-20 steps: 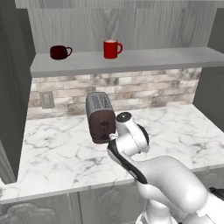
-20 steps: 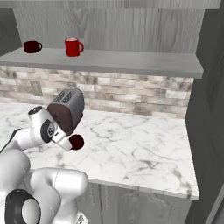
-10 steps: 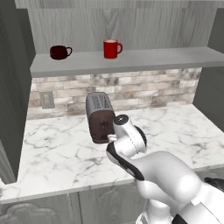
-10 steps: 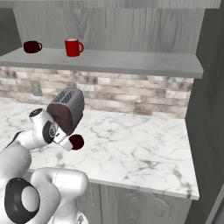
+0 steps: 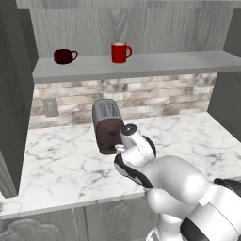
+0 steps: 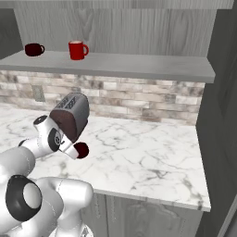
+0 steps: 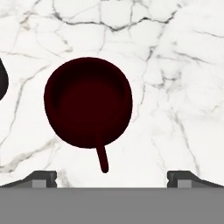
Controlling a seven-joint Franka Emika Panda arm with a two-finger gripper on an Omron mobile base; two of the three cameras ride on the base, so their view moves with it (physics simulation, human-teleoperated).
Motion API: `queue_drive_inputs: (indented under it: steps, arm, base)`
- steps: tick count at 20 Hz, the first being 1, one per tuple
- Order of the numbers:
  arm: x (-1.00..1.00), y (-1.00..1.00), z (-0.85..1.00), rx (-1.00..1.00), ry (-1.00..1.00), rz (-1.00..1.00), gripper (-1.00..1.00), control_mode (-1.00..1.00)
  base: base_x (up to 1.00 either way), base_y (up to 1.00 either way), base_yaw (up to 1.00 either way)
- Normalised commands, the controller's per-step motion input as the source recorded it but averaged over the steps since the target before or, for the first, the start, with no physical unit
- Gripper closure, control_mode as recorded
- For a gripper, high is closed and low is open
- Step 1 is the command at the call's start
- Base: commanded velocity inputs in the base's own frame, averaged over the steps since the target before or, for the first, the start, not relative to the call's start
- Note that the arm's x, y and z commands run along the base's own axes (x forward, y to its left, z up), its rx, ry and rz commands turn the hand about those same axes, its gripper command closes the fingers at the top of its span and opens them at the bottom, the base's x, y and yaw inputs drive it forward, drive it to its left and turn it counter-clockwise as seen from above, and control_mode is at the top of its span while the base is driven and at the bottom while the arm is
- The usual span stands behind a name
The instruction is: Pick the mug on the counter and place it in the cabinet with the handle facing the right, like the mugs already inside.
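While the arm folds low, its gripper (image 7: 112, 177) hangs spread wide above the mug (image 7: 88, 102).

Lighting even and diffuse in all three views; no single source identifiable. Rendered look throughout, soft focus, low resolution, mild pixel blockiness on edges. White marble counter (image 5: 61, 160) bright but not blown out; veins legible. Underside of the cabinet (image 5: 132, 66) shelf casts a faint shade on the brick backsplash (image 6: 139, 95). Hand view: mug (image 7: 87, 103) interior very dark, detail lost; almost no cast shadow beneath it. No glare, no edge distortion.
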Motion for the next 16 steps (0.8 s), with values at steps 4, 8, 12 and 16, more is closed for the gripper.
queue_drive_inputs:
  steps: [4, 8, 12, 16]
  arm:
    - [0.12, 0.0, -0.15, 0.0, 0.0, 0.0, -1.0, -1.0]
    - [0.14, 0.0, -0.14, 0.0, 0.0, 0.0, -1.0, -1.0]
    - [0.18, 0.0, -0.13, 0.0, 0.0, 0.0, -1.0, -1.0]
    - [0.18, 0.0, -0.12, 0.0, 0.0, 0.0, -1.0, -1.0]
  base:
    - [0.0, 0.0, 0.0]
    - [0.0, 0.0, 0.0]
    - [0.0, 0.0, 0.0]
    - [0.0, 0.0, 0.0]
